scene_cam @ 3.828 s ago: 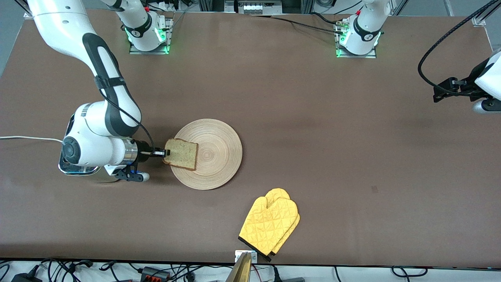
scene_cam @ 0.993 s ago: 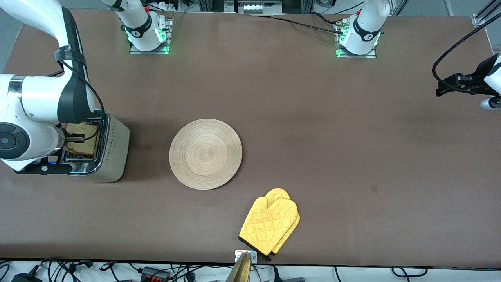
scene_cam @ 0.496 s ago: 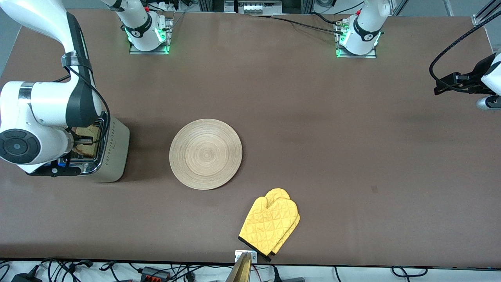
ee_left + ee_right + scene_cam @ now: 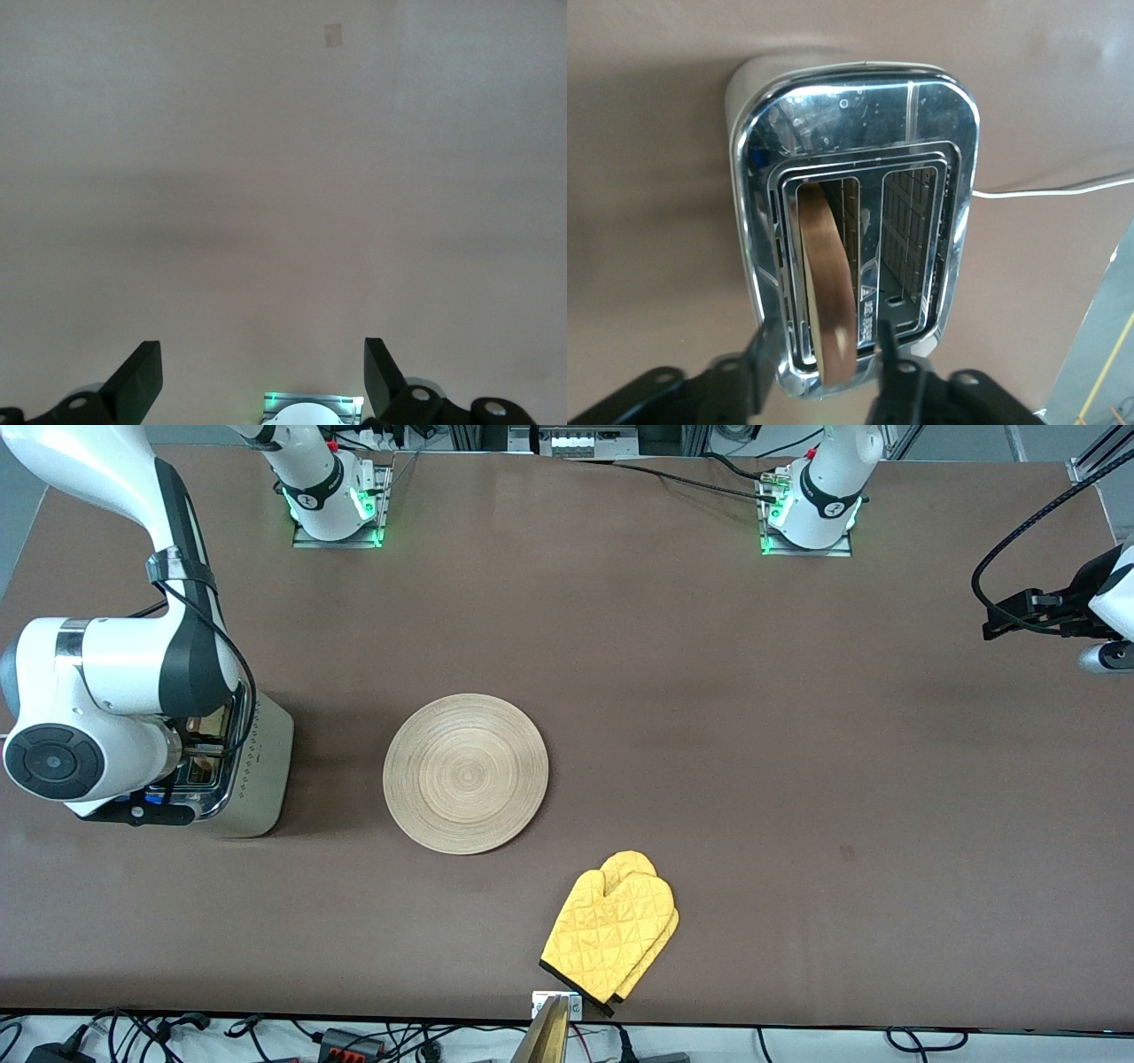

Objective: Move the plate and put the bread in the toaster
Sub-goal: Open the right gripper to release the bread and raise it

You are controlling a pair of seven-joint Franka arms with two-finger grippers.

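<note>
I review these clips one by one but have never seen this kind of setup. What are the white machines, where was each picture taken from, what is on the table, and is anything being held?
Two white robot arms stand at a brown table, each ending in a two-finger pincer. The big picture comes from a high camera facing the arms; the other two come from small cameras on each arm's wrist.

On the table lie a round wooden plate, a yellow oven mitt nearer the camera, and a toaster at the right arm's end.

The right pincer is over the toaster. Its wrist view shows the bread standing on edge in one slot, with a finger on each side and apart from it, so the slice looks let go.

The left pincer waits, open and empty, over bare table at its own end.
</note>
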